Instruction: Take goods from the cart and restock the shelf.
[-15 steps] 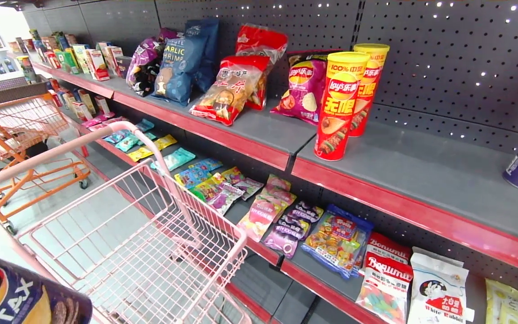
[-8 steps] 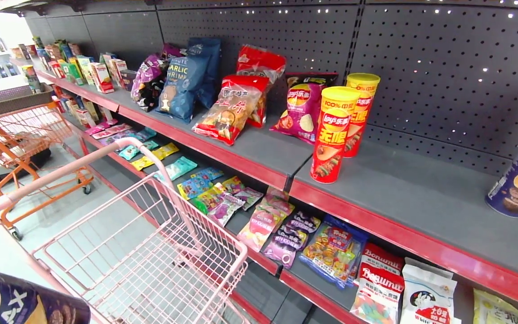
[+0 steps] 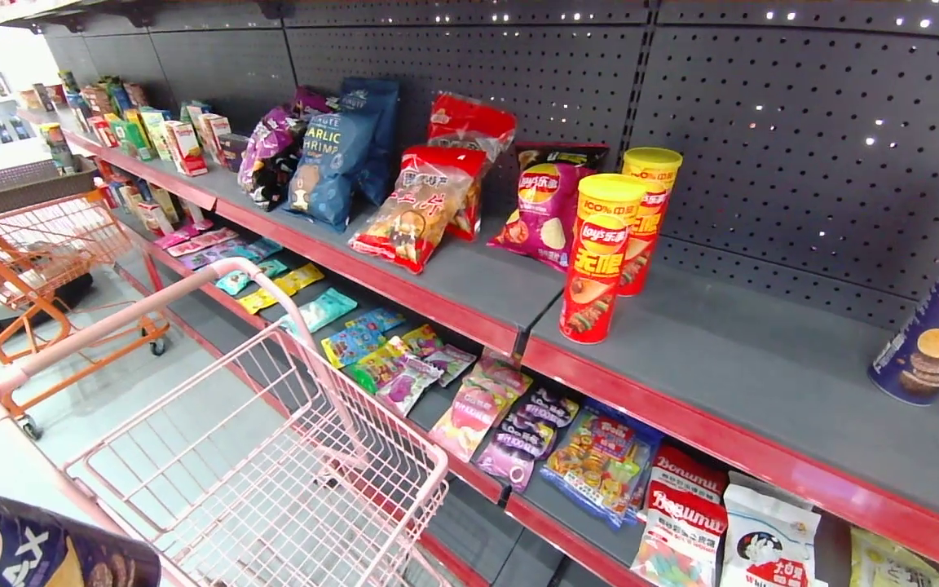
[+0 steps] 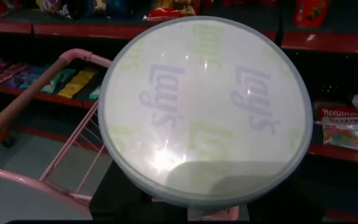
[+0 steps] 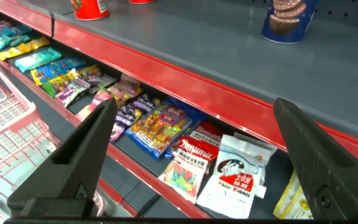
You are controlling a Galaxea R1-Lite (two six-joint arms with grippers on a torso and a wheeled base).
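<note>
Upper shelf [image 3: 763, 367]: front canister [image 3: 600, 257] upright mid-shelf, a little apart from rear canister [image 3: 650, 214] behind it; snack bags [image 3: 416, 204] leaning to their left; lone canister [image 3: 938, 326] well apart at right; lower shelf [image 3: 555, 530] beneath, packets [image 3: 486, 403] lying in a row; cart [image 3: 274, 465] before the shelves, left; second cart [image 3: 37, 244] beyond it; near canister [image 3: 29, 546] at the cart's near-left corner.

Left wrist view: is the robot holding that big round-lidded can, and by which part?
Yes, the left gripper holds the blue chip can; its lid hides where. The right gripper holds nothing.
</note>
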